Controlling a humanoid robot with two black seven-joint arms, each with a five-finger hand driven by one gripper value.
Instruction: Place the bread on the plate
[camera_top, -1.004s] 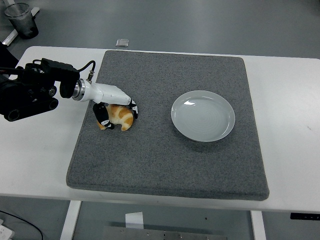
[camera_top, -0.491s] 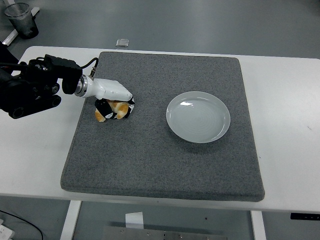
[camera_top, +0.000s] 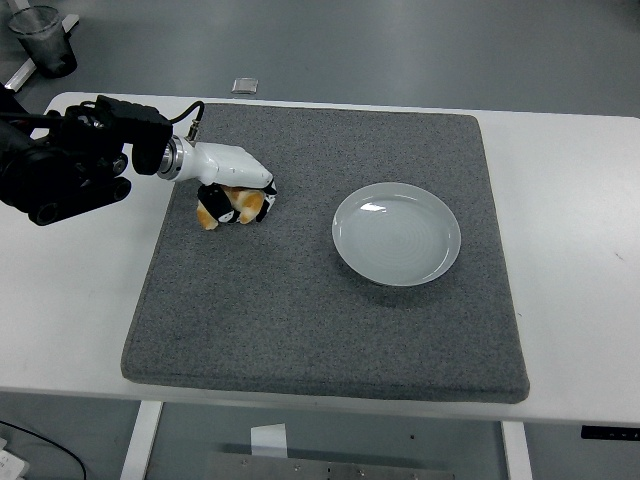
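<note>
Head view shows the left hand (camera_top: 232, 190), a white-shelled hand with black fingers on a black arm entering from the left edge, curled down over the golden-brown, crescent-shaped bread roll (camera_top: 228, 205). The fingers are wrapped around the bread, clamped on it from above, so only patches of crust show between them. The bread sits in the upper left part of the grey felt mat (camera_top: 300, 330), which covers most of the white table (camera_top: 580, 300); whether it is resting on the mat or lifted just clear of it cannot be told from this angle.

The round, pale grey-green ceramic plate (camera_top: 397, 233) lies empty on the right half of the mat, well apart from the hand, to its right and slightly nearer the table's front edge. The roll's long axis seems to run roughly left to right, about in line with the way to the plate. The left hand is the only one in view and is the one on the bread, so the carry would most likely be a sideways sweep to the right, with height enough to clear the plate's raised rim before lowering. The right arm is not visible.
</note>
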